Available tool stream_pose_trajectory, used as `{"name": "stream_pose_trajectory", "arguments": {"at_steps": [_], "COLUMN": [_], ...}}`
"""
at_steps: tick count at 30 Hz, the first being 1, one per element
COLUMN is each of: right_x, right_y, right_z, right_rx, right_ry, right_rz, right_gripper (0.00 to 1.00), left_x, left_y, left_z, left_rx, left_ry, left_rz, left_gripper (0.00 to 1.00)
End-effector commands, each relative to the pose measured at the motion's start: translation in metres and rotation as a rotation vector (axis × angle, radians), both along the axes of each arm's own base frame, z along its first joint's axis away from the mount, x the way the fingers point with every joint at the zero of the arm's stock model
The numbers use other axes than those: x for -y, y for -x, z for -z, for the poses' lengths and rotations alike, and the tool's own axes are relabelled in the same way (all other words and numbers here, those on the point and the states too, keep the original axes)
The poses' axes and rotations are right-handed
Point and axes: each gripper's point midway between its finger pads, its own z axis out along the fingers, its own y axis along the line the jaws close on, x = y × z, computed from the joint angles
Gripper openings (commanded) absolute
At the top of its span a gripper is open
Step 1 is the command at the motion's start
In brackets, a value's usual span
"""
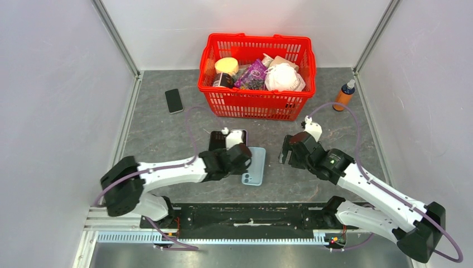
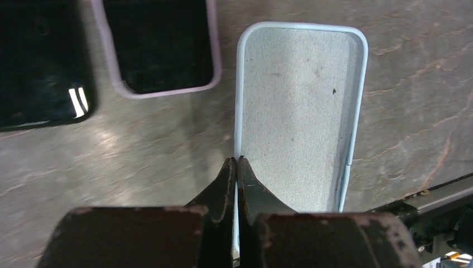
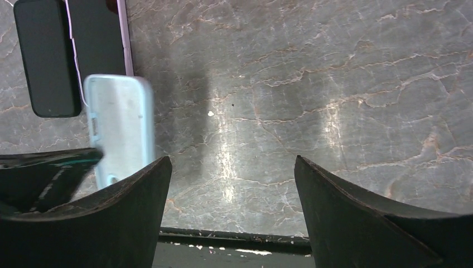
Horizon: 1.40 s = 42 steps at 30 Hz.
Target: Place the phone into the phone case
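Observation:
A light blue phone case (image 1: 256, 167) is held open side up above the table, its grey lining showing in the left wrist view (image 2: 301, 111). My left gripper (image 1: 244, 158) is shut on the case's left rim (image 2: 237, 163). A black phone (image 2: 39, 72) lies just beyond, beside a lavender-rimmed case (image 2: 162, 44) with a dark inside. Another black phone (image 1: 174, 100) lies farther back left. My right gripper (image 1: 285, 152) is open and empty over bare table right of the blue case (image 3: 120, 128).
A red basket (image 1: 256, 103) full of groceries stands at the back centre. An orange bottle (image 1: 344, 96) stands to its right. White walls close in both sides. The black rail (image 3: 234, 237) runs along the near edge.

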Motion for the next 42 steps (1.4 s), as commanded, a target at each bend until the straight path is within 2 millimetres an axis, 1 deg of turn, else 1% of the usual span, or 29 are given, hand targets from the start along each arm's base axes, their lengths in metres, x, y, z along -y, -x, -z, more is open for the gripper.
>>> {"name": "stream_pose_trajectory", "arguments": {"at_steps": [1, 2, 4, 6, 9, 12, 14, 20, 24, 25, 26, 27, 29, 30, 31, 32, 33, 35, 36, 37, 39, 41, 42], "right_x": [0.016, 0.018, 0.02, 0.021, 0.02, 0.02, 0.017, 0.011, 0.009, 0.009, 0.009, 0.008, 0.008, 0.008, 0.007, 0.008, 0.008, 0.008, 0.008, 0.008, 0.007, 0.007, 0.006], "right_y": [0.003, 0.004, 0.007, 0.01, 0.012, 0.013, 0.012, 0.011, 0.01, 0.01, 0.009, 0.009, 0.008, 0.008, 0.008, 0.008, 0.007, 0.007, 0.007, 0.007, 0.006, 0.005, 0.004], "right_z": [-0.008, -0.006, -0.003, 0.001, 0.005, 0.008, 0.01, 0.018, 0.018, 0.019, 0.019, 0.019, 0.018, 0.018, 0.017, 0.017, 0.016, 0.013, 0.011, 0.01, 0.005, 0.001, 0.0], "right_rx": [0.021, 0.017, 0.009, -0.003, -0.014, -0.017, -0.023, -0.046, -0.04, -0.041, -0.04, -0.041, -0.041, -0.04, -0.039, -0.038, -0.034, -0.027, -0.021, -0.016, -0.003, 0.008, 0.012], "right_ry": [0.001, 0.003, 0.004, 0.0, -0.002, -0.002, -0.001, -0.001, -0.006, -0.004, -0.002, -0.002, 0.001, 0.003, 0.002, 0.004, 0.002, -0.001, -0.005, -0.008, -0.015, -0.015, -0.014], "right_rz": [0.075, 0.081, 0.088, 0.088, 0.084, 0.082, 0.074, 0.059, 0.056, 0.053, 0.053, 0.05, 0.046, 0.044, 0.041, 0.04, 0.039, 0.036, 0.032, 0.03, 0.023, 0.015, 0.01], "right_gripper": [0.88, 0.88, 0.88, 0.88, 0.88, 0.88, 0.88, 0.88, 0.88, 0.88, 0.88, 0.89, 0.89, 0.9, 0.9, 0.9, 0.9, 0.91, 0.91, 0.92, 0.92, 0.92, 0.92], "left_x": [0.064, 0.073, 0.087, 0.093, 0.096, 0.098, 0.095, 0.095, 0.094, 0.095, 0.096, 0.097, 0.097, 0.097, 0.097, 0.095, 0.091, 0.074, 0.061, 0.046, 0.007, -0.038, -0.065], "left_y": [-0.014, -0.013, -0.01, -0.009, -0.011, -0.011, -0.012, -0.015, -0.015, -0.015, -0.015, -0.014, -0.015, -0.015, -0.016, -0.017, -0.02, -0.028, -0.035, -0.041, -0.055, -0.07, -0.081], "left_z": [-0.027, -0.027, -0.02, -0.012, 0.003, 0.012, 0.018, 0.023, 0.026, 0.026, 0.025, 0.024, 0.02, 0.015, 0.011, 0.005, -0.003, -0.021, -0.03, -0.043, -0.061, -0.075, -0.08], "left_rx": [0.083, 0.083, 0.08, 0.072, 0.06, 0.055, 0.058, 0.074, 0.072, 0.071, 0.071, 0.073, 0.08, 0.088, 0.096, 0.109, 0.125, 0.156, 0.17, 0.195, 0.226, 0.244, 0.252], "left_ry": [0.118, 0.12, 0.107, 0.102, 0.081, 0.063, 0.049, 0.01, 0.005, 0.005, 0.008, 0.011, 0.018, 0.023, 0.027, 0.03, 0.026, 0.014, 0.007, 0.009, 0.001, 0.005, 0.006], "left_rz": [-0.03, -0.025, -0.025, -0.046, -0.068, -0.074, -0.086, -0.079, -0.082, -0.079, -0.072, -0.063, -0.054, -0.048, -0.045, -0.04, -0.048, -0.08, -0.105, -0.136, -0.215, -0.304, -0.364], "left_gripper": [0.02, 0.02, 0.02, 0.02, 0.02, 0.02, 0.02, 0.02, 0.02, 0.04, 0.13, 0.28, 0.53, 0.62, 0.68, 0.72, 0.75, 0.77, 0.77, 0.77, 0.78, 0.79, 0.79]}}
